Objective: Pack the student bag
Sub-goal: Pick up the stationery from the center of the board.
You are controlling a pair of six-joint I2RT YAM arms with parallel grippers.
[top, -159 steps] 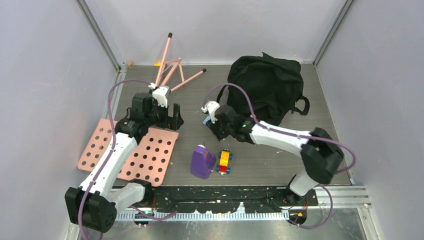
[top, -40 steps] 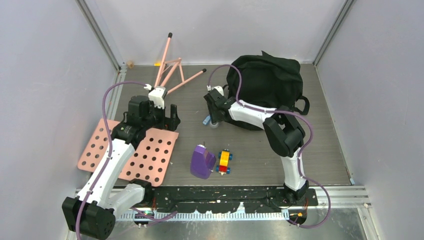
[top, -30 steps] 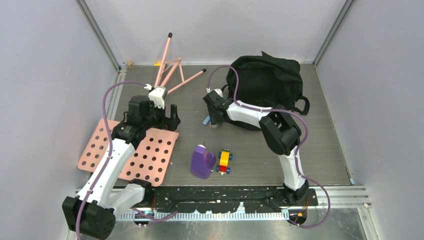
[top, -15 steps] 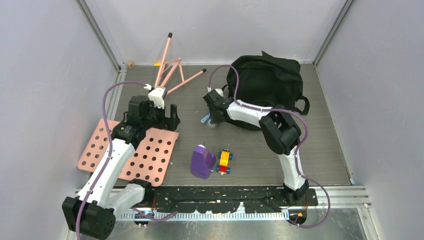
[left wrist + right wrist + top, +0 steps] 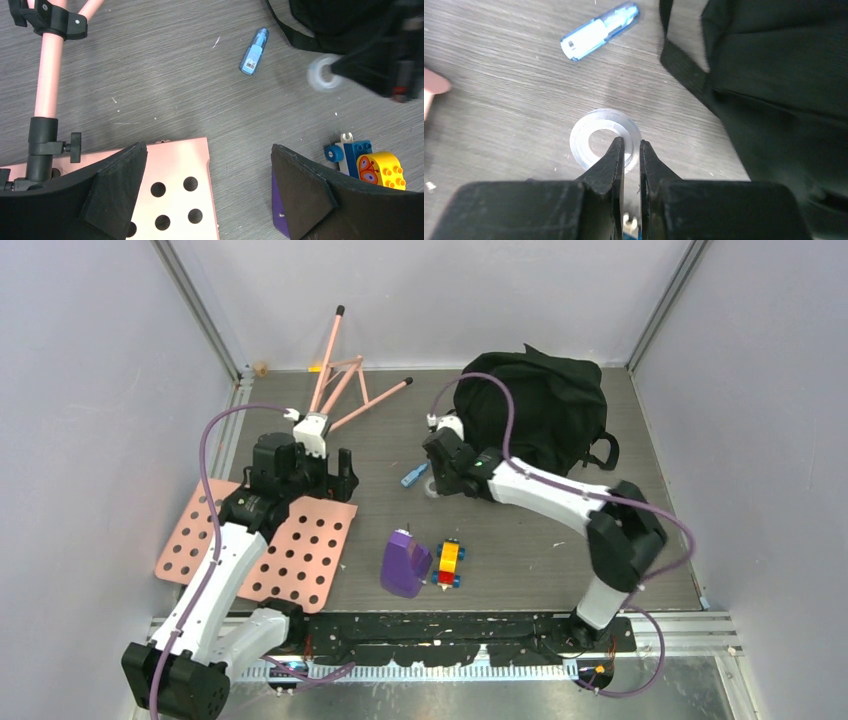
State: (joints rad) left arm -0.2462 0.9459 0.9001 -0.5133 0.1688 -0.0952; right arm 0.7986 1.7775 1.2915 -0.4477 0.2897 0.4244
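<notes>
The floppy black fabric backpack [image 5: 535, 415] sits slumped in the far right corner of the tabletop [image 5: 520, 550]. Just off its left side, your right fingers [image 5: 606, 170] have just closed from part-spread to nearly together. They look to be pinching the wall of the clear plastic ring [image 5: 580, 142], and that arm's elbow has swung out rightward. The small blue tube [image 5: 600, 31] lies free beside the ring. Your left fingers [image 5: 115, 185] stay spread wide, empty. You likely have an item ready to carry over.
</notes>
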